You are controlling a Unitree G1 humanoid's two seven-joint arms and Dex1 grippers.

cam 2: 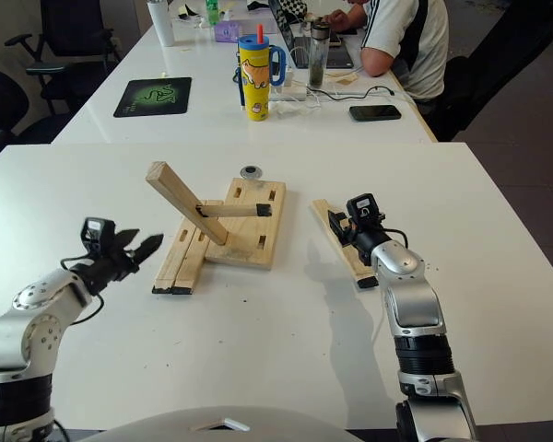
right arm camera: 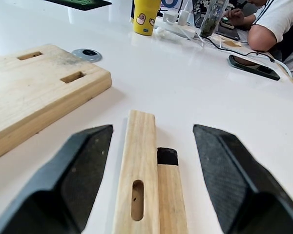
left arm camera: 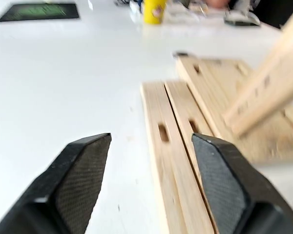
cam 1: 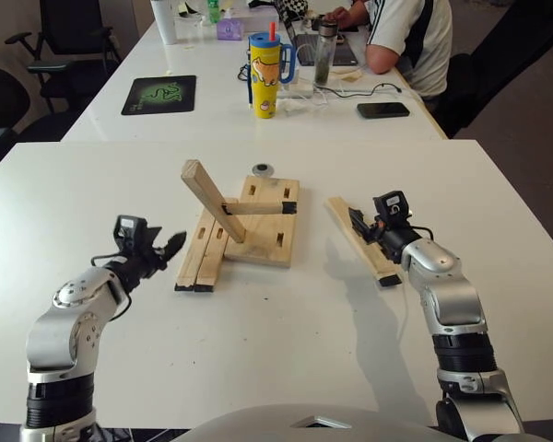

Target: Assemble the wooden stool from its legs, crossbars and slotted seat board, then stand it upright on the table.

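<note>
The slotted seat board (cam 1: 278, 223) lies flat at mid-table. One leg (cam 1: 212, 199) leans up from it at a tilt, joined to a crossbar (cam 1: 261, 207) that lies across the board. Two more legs (cam 1: 203, 255) lie side by side against the board's left edge. My left gripper (cam 1: 169, 246) is open just left of them, fingers (left arm camera: 78, 170) spread, with the two legs (left arm camera: 173, 146) ahead. To the right of the board lie another leg (right arm camera: 138, 170) and a shorter black-tipped piece (right arm camera: 169, 187). My right gripper (right arm camera: 153, 130) is open, its fingers either side of them, low over the table.
A grey cable grommet (cam 1: 262, 168) sits in the table just behind the board. On the far table stand a yellow cup (cam 1: 266, 75), a phone (cam 1: 382, 110) and a dark mouse pad (cam 1: 158, 94). Bare white tabletop (cam 1: 286, 350) lies in front of the parts.
</note>
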